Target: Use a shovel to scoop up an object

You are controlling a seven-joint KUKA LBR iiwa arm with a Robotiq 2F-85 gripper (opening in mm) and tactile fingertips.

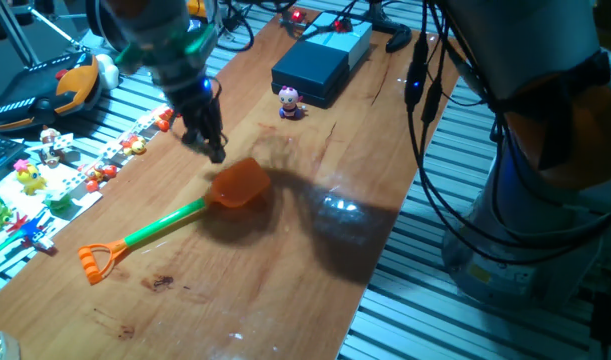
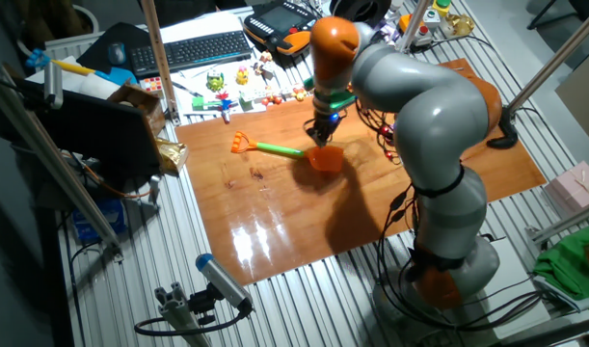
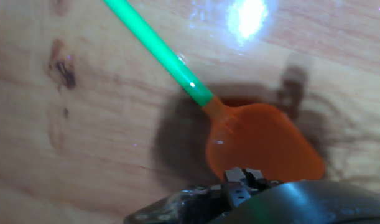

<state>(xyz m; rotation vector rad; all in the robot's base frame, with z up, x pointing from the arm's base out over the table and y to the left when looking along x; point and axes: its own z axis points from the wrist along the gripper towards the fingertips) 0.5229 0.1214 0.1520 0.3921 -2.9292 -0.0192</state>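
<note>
Shovel [image 1: 165,226] blade lies just beside claw [image 1: 211,147]; object [image 1: 289,103] well apart

Wooden table [image 1: 315,250]; on it the shovel [image 1: 185,215], the object [image 1: 289,102], a dark blue box [image 1: 320,62]

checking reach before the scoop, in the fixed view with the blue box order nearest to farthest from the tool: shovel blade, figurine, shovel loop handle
From the tool:
1. Shovel blade, just below and beside it.
2. Figurine, farther up the table near the blue box.
3. Shovel loop handle, at the near-left end.
</note>
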